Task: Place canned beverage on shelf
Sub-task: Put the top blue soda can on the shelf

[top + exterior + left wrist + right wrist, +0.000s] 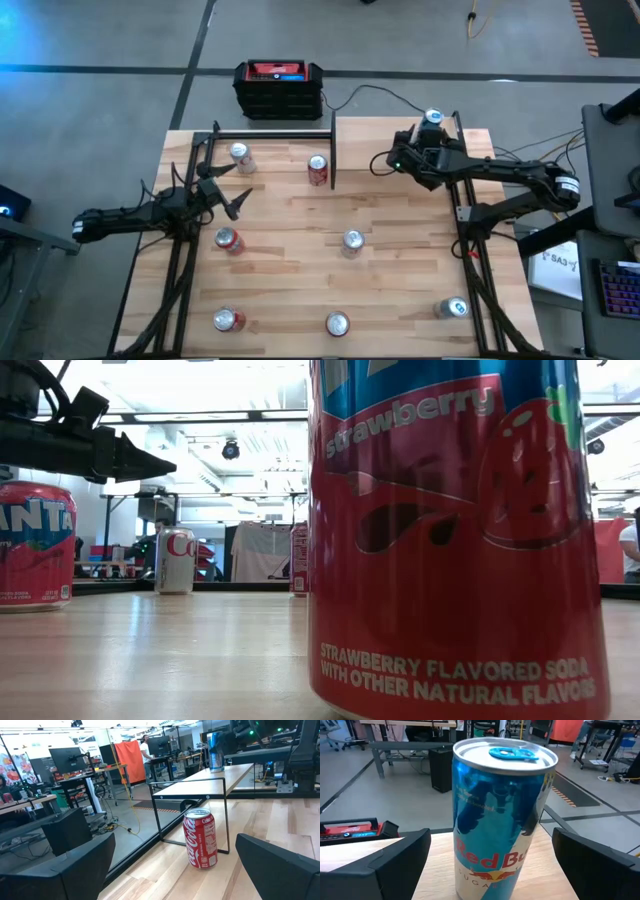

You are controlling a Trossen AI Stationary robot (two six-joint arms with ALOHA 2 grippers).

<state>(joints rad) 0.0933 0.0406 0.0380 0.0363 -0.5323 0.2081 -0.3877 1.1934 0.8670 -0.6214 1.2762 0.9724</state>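
A blue-and-silver Red Bull can stands upright on the shelf, a pale wood board on thin black posts at the table's far right. The can also shows in the high view. My right gripper is open, with one finger on either side of the can and a gap showing on both sides; in the high view it is just on the near side of the can. My left gripper is open and empty at the table's left, pointing toward a red Coca-Cola can that stands on the tabletop beside the shelf's near-left post.
Several other cans stand on the tabletop: a silver one at the far left, a red one, a silver one, and three along the near edge. A black-and-red box sits beyond the far edge.
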